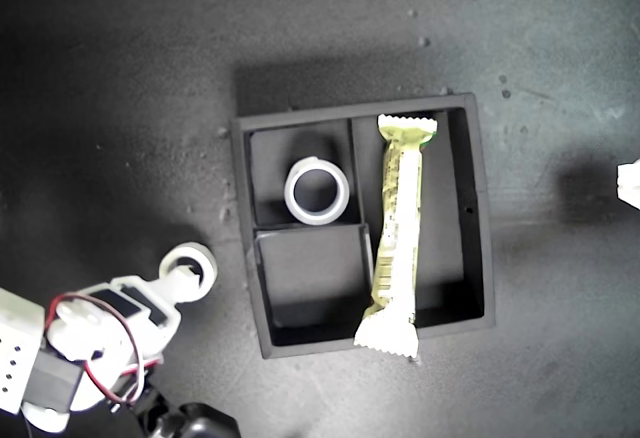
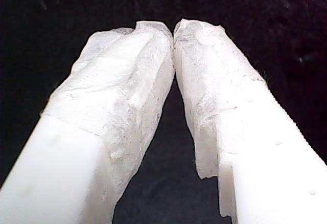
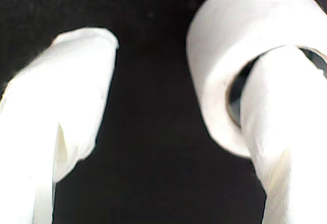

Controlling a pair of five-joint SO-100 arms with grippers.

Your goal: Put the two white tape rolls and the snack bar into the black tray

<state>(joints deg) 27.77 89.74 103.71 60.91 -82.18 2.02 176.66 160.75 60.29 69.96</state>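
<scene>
Second tool: my second gripper (image 3: 168,106) stood wide open; one finger (image 3: 286,121) passed through the open centre of the smaller tape roll (image 3: 240,45), the other finger was well apart from it, so nothing was clamped.
Arm in exterior view: one white arm (image 1: 100,328) with red wires sat at the exterior view's lower left, its tip at that same roll (image 1: 188,268), which lay on the dark tabletop (image 1: 120,108) just outside the tray's wall.
First tool: my first gripper (image 2: 172,35) had its padded tips pressed together with nothing between them, dark surface behind.
Tape rolls: two counted; the larger tape roll (image 1: 317,190) lay flat in one small square compartment.
Black tray: one black tray (image 1: 478,208); three compartments counted, the second small square one held nothing.
Snack bar: one snack bar (image 1: 398,233) lay lengthwise in the long compartment, one crimped end overhanging the tray's wall on the exterior view's lower side.
Edge object: a white thing (image 1: 630,183) showed at the exterior view's right edge; too little showed to tell what.
</scene>
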